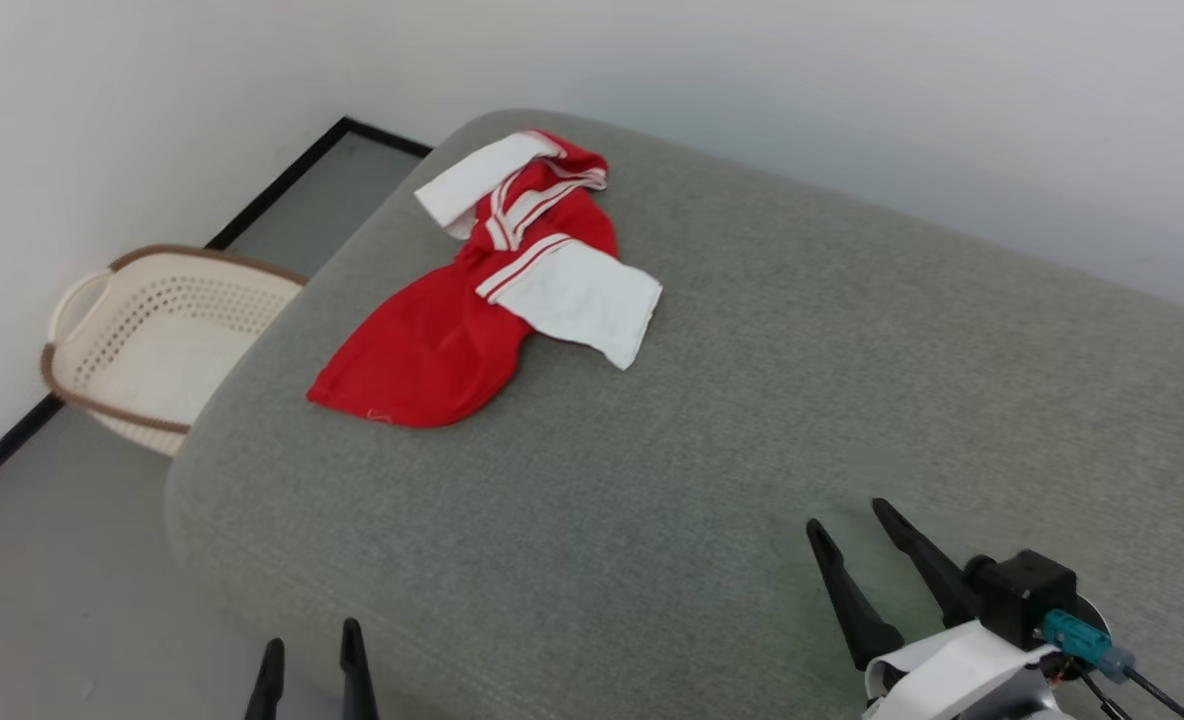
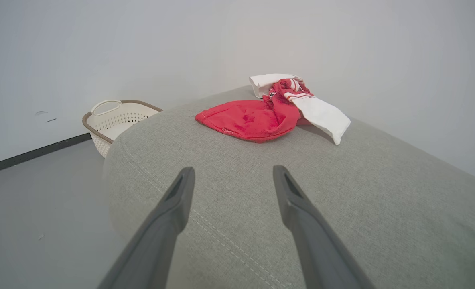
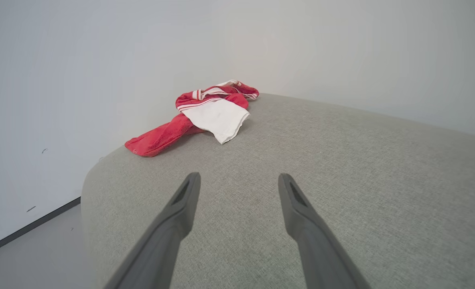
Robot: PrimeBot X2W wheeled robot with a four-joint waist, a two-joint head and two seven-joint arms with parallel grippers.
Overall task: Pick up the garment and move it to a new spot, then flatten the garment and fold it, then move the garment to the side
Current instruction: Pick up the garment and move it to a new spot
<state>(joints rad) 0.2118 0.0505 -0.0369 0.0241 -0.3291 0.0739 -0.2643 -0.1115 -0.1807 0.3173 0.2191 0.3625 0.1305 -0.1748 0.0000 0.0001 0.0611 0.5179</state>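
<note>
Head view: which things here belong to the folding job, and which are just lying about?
Job: the garment, crumpled on the grey cushioned top; left gripper and right gripper, both open and empty.
Lying about: white laundry basket on the floor, beside the top's left end.

The grey cushion [image 1: 802, 400] lies bare from the left gripper [image 1: 313, 635] and the right gripper [image 1: 847, 515], both spread wide, up to the garment [image 1: 432, 340], so the way across is open. The garment lies bunched near the far left corner. The wall [image 1: 852, 100] rises behind it, seemingly with little gap. A basket [image 1: 202, 252] stands on the floor just beside the cushion's left edge.
</note>
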